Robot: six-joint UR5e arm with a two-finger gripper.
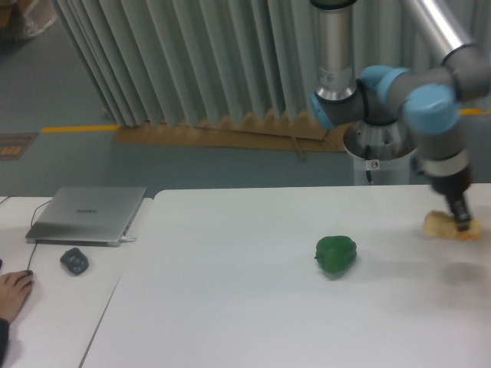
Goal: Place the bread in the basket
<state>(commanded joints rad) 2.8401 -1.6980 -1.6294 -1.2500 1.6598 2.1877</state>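
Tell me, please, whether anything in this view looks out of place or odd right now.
One thing stands out: no basket is in view. The bread hangs at the gripper above the table near the right edge, motion-blurred. The green pepper lies on its side, undisturbed.

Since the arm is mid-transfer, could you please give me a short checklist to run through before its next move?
1. Bread held by the gripper: ok, it appears lifted above a faint shadow on the table.
2. Grip security: cannot tell, image blurred.
3. Basket located: not ok, none in view.
4. Green pepper away from the gripper: ok.
5. Person's hand far from the arm: ok, at the left edge by the mouse and laptop.
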